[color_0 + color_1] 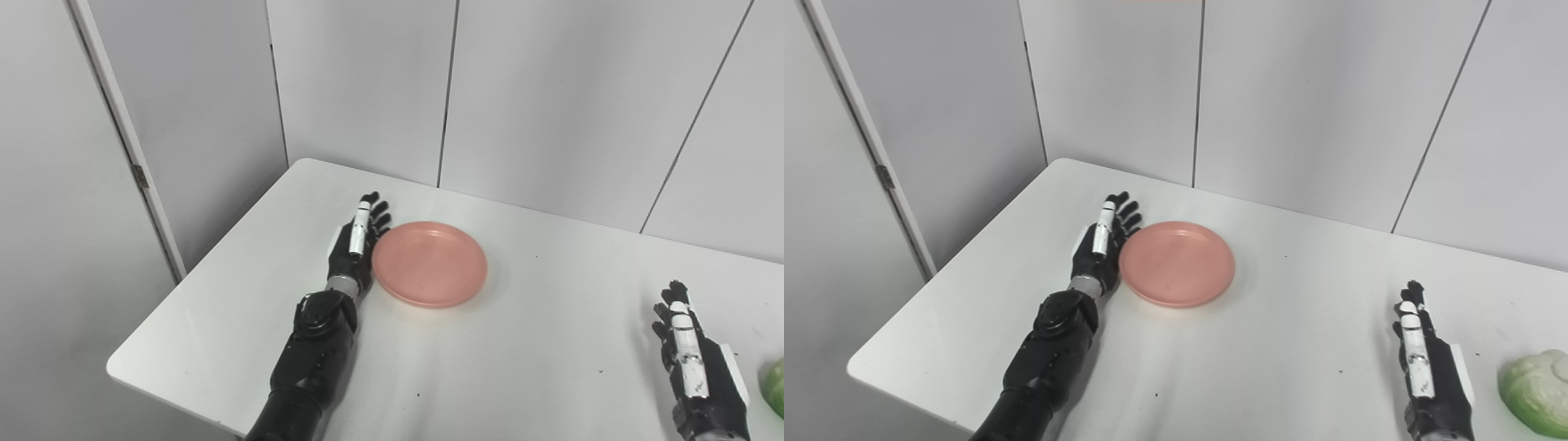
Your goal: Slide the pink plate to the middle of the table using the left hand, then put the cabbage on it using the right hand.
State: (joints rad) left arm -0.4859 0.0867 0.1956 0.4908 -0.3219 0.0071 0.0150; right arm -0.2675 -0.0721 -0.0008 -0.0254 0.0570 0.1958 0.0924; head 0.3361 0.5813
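While both arms reach in from the near edge, I see my right robot hand [1427, 361] lowest in view, fingers straight and apart, holding nothing, resting edge-up on the white bench [1304, 343]; the cabbage [1538, 389] sits just beside it to the right, not touched, near the bench's right front; farther up, my left robot hand [355, 245] stands edge-up as well, fingers extended and empty, its palm side against the left rim of the pink plate [430, 263]; the plate lies flat, left of the bench's middle; grey wall panels [551, 92] stand behind.
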